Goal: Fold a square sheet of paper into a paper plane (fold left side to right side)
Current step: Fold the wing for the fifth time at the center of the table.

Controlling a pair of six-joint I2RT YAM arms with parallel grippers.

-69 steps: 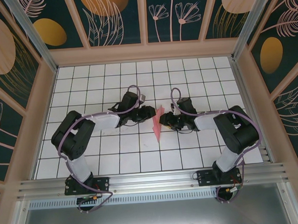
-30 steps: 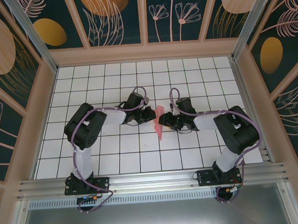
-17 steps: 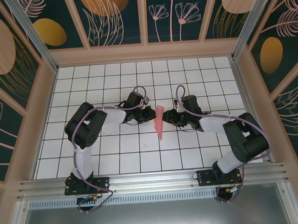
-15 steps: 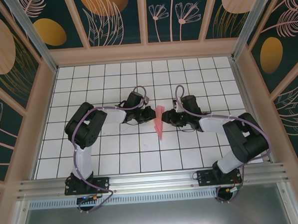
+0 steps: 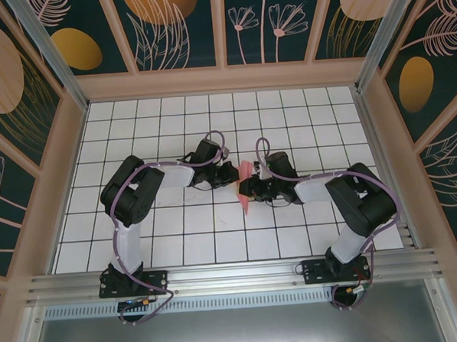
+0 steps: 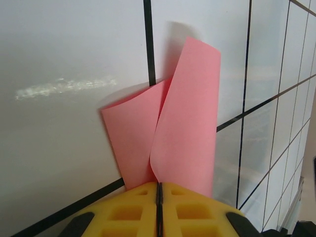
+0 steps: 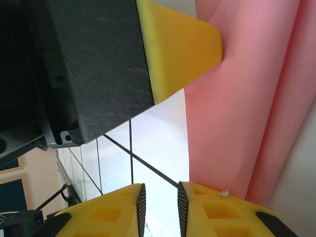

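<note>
Two layers of pink paper [image 6: 173,133] rise off the white table [image 5: 217,237] in the left wrist view, a taller flap curling over a shorter one, which suggests a fold shaped but not yet pressed flat. From above, the pink paper [image 5: 245,203] is a slim strip at the middle of the table, running from 12 o'clock to 6 o'clock with its point toward 6. The left gripper [image 6: 159,190] reaches it from 9 o'clock with its yellow pads [image 6: 133,202] pressed together on the paper's edge, no gap between them; I read this pinch as an anchor that keeps the strip from sliding while the other side is worked. The right gripper [image 7: 159,193] comes in from 3 o'clock, its jaws only narrowly apart, with bare table and a grid line showing through the gap and nothing between them; the paper lies just beside one of its pads. A yellow pad [image 7: 180,49] of the left gripper touches the same sheet in that view, so the two claws sit very close, facing each other across the fold. Judging by this, the right one is placed to take the free flap or press the crease, and the tight spacing risks a bump or a torn edge.
</note>
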